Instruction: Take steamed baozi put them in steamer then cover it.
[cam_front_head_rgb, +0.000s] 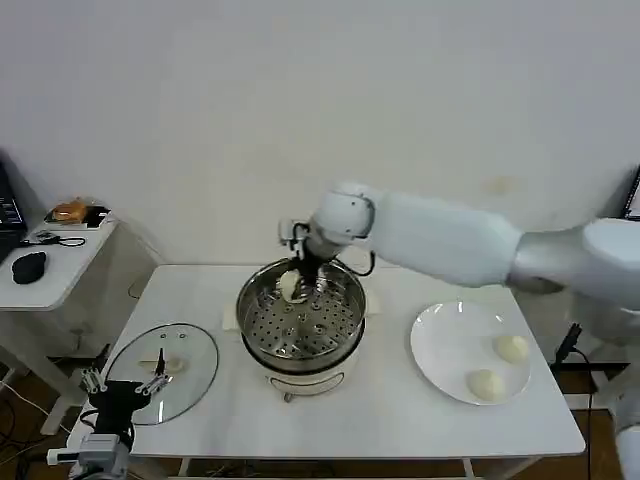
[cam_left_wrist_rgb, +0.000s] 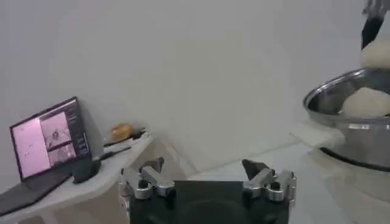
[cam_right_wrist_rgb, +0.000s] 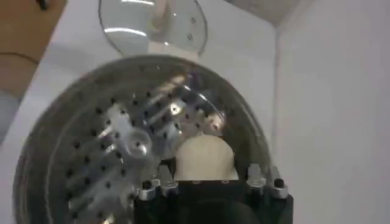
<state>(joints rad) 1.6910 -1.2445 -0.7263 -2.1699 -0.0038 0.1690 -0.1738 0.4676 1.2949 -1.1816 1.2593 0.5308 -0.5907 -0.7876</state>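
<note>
Loading step: a baozi sat at the steamer back rim, held in the right gripper. Two baozi waited on the plate. Left gripper idled wide by the cover. Next: release, retract.

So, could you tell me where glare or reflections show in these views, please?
Head view: highlights glint on the steamer floor, a faint sheen on the glass cover. Right wrist view: bright glints across that floor beside the steamed baozi in the right gripper. Left wrist view: the laptop screen glows pink beyond the open left gripper.
</note>
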